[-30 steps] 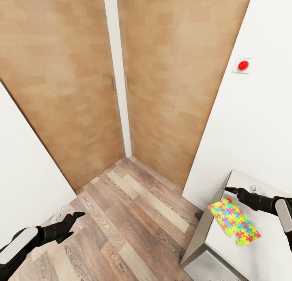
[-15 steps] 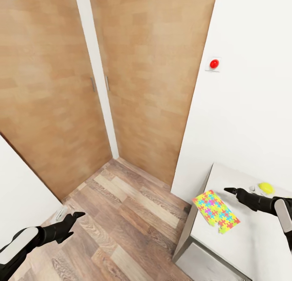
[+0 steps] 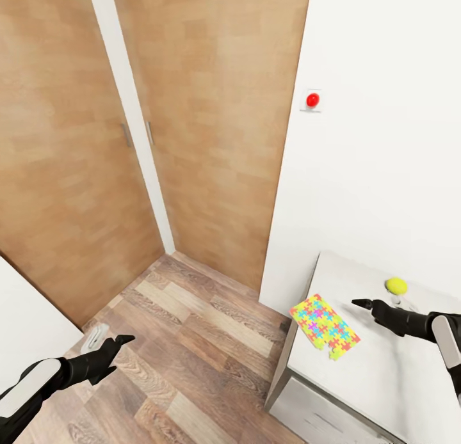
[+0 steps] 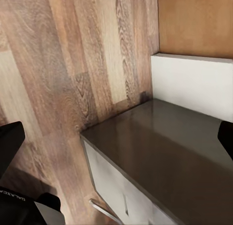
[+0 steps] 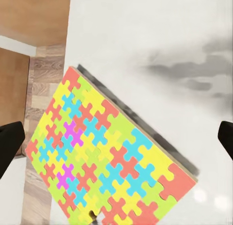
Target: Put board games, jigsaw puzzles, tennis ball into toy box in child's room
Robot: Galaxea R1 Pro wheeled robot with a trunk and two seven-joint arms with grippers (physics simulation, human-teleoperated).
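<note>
A jigsaw puzzle (image 3: 324, 326) of interlocking yellow, orange, blue, green and pink pieces lies flat near the corner of the pale desk (image 3: 384, 373), a small yellow-green tennis ball (image 3: 396, 285) resting well apart from it near the wall. The sheet's long axis runs diagonally across the desk, one jagged end toward the desk's edge. The right pincer (image 3: 356, 302) hovers just beside the puzzle, fingers spread and empty; the left pincer (image 3: 121, 339) hangs over the wooden floor (image 3: 192, 341), also apart, holding nothing.

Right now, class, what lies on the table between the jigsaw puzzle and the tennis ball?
In the head view, the right tool hovers between the jigsaw puzzle and tennis ball; the table there is bare.
</note>
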